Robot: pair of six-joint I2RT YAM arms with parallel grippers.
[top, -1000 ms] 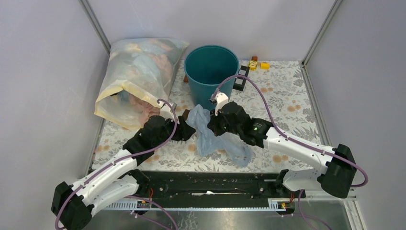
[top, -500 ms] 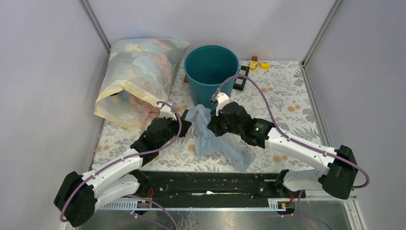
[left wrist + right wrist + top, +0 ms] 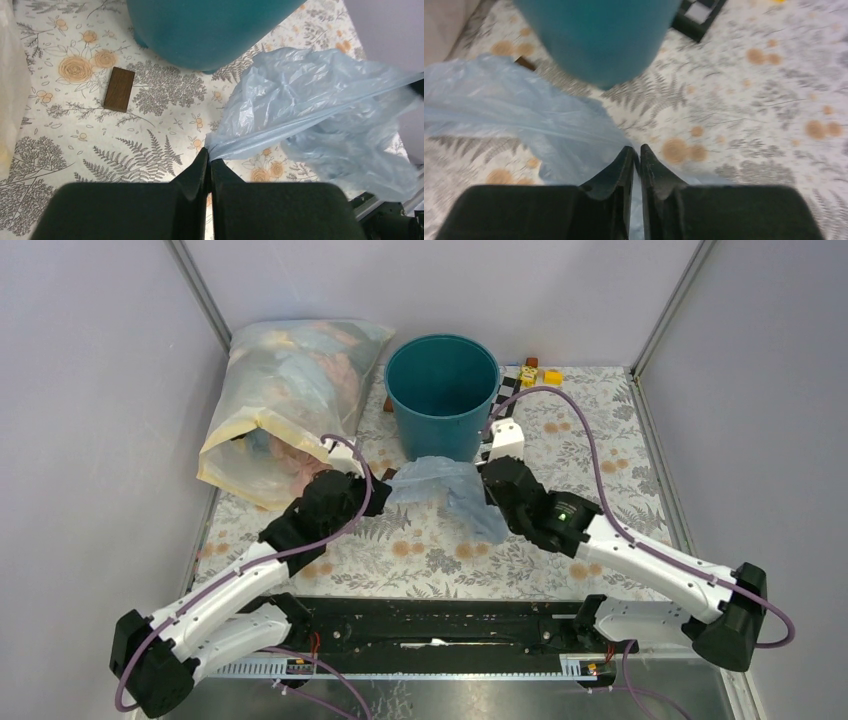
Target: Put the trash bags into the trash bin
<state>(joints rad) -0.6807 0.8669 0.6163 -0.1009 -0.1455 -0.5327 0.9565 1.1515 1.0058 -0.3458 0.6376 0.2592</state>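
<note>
Now left hand point(image 3: 209, 156) pinches trash bag and right hand point(image 3: 638, 151) opens before trash bin point(image 3: 440, 425).

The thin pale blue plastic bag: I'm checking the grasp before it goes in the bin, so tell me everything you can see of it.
The thin, translucent pale blue plastic film bag is crinkled and pulled into a taut band between the left gripper and the right gripper, the left shut on it, the right starting to open. Loose folds sag toward the floral table cover. It hangs close in front of the round dark teal bin, outside it.
</note>
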